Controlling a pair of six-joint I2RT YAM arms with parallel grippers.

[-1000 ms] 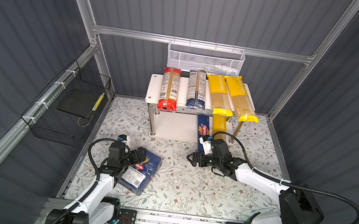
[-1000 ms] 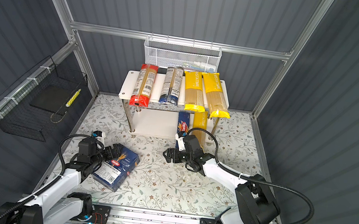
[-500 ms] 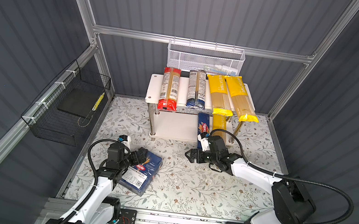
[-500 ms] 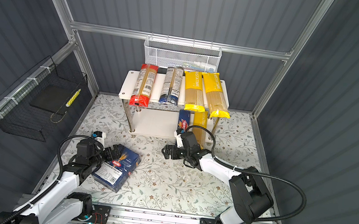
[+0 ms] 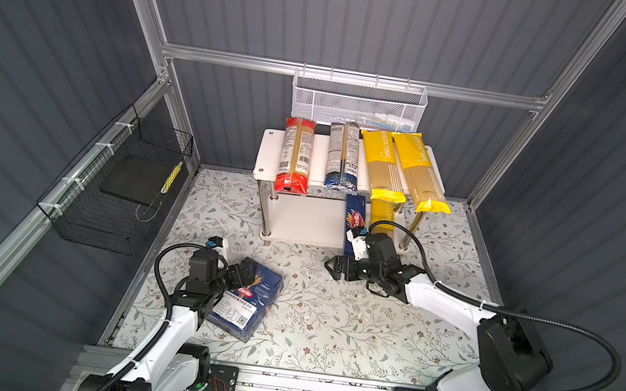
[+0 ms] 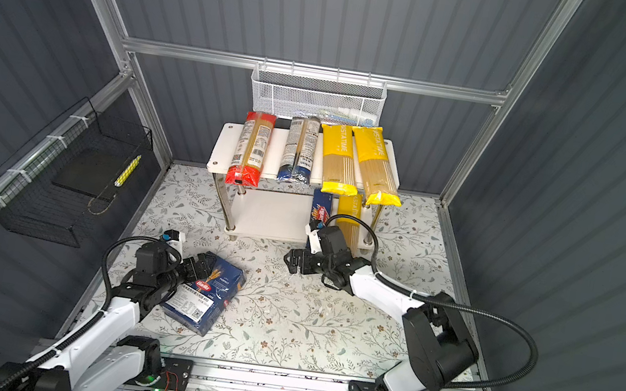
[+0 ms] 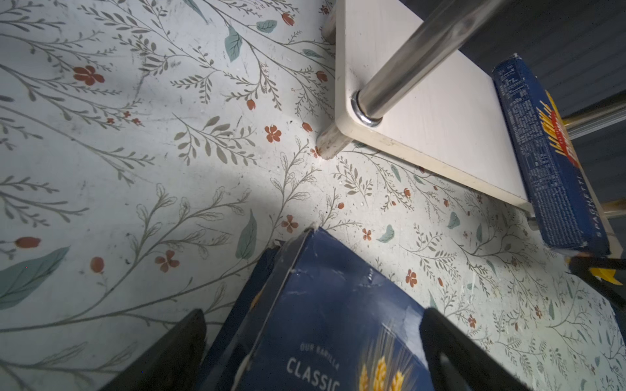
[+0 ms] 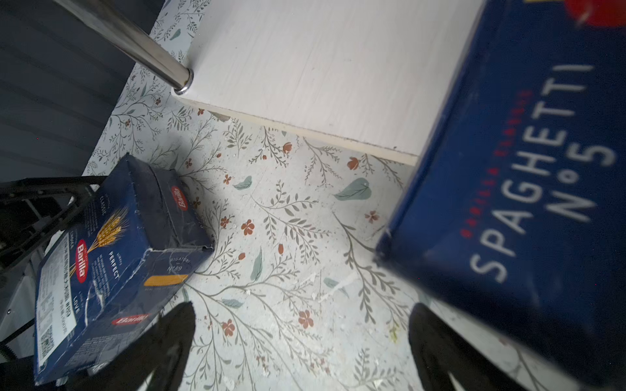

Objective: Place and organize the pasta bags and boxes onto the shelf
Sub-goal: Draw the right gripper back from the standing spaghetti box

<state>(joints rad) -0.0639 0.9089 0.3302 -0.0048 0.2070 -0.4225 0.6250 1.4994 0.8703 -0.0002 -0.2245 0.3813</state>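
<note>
Right wrist camera reads the narrow box (image 8: 528, 189) plainly: "SPAGHETTI N°5" in white on dark blue, with red small print beside it too blurred to make out. It lies flat on the lower board of the shelf (image 5: 268, 148), toward the board's right side, its near end jutting past the front edge. The lower yellow bag (image 5: 384, 215) sits just beside it on the right.

The wide box (image 8: 111, 257) lies on the floral counter (image 5: 325, 324), off to the front left of the shelf and well apart from it. It carries red "Barilla" ovals, "CLASSIC", "PERFECT", "RIGATONI N°89" and a white sticker (image 5: 232, 313) with barcodes.

Four bags lie side by side on the top board, ends over the front edge. The red-ended bag (image 5: 295, 156) and the blue-ended bag (image 5: 343, 157) have white labels too small to read. The left yellow bag (image 6: 336, 158) and the right yellow bag (image 6: 375, 163) are lettered "PASTATIME".

The left pincer (image 7: 313, 313) straddles the wide box, one black finger at each side; whether they press it I cannot tell. The right pincer (image 5: 331, 270) hangs low over the counter just in front of the narrow box, jaws spread wide, nothing between them.
</note>
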